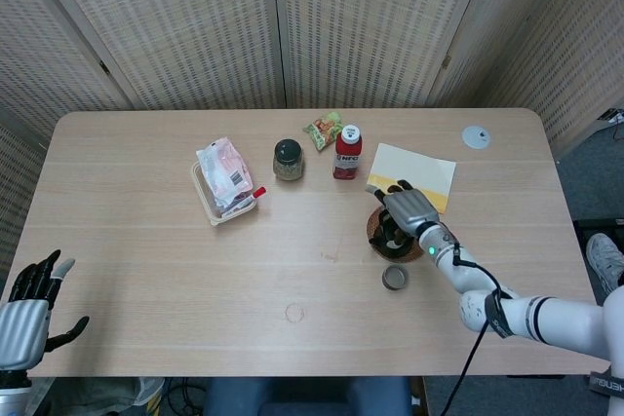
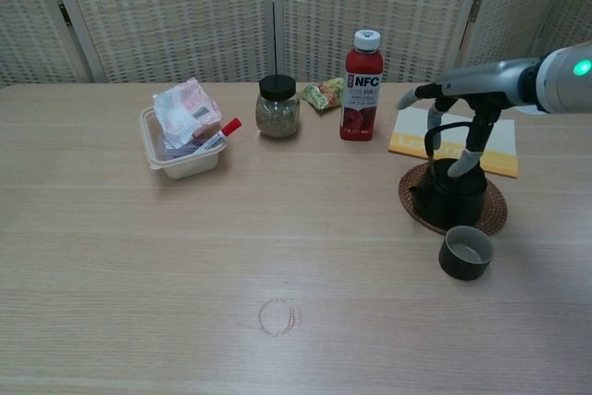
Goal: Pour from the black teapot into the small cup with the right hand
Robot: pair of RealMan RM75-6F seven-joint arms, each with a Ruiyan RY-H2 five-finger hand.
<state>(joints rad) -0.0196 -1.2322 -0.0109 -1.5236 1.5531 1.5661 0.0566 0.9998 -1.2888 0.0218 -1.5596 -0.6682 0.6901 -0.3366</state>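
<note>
Small black teapot (image 2: 450, 195) with a thin arched wire handle sits on a round brown woven coaster (image 2: 493, 214), right of table centre, just in front of a yellow-and-white paper pad (image 2: 499, 141). The small dark cup (image 2: 465, 253), open side up, stands just beside the coaster on the near side, not touching the pot as far as I can tell. My right hand (image 2: 462, 104) hovers over the pot, palm down, fingers (image 2: 470, 159) hanging loosely around the handle arch; I cannot tell from either view whether any finger actually bears on the wire, and the pot is not lifted. Left hand (image 1: 29, 314) hovers idle above the near left table edge, fingers spread, holding nothing. Judgement: pot looks like cast iron or glazed ceramic, so rigid and heavy for its size, heavier if filled. The handle may pivot, so the body could swing. I would hook the fingers under the arch's top and tip slowly; the lid may slide.
</note>
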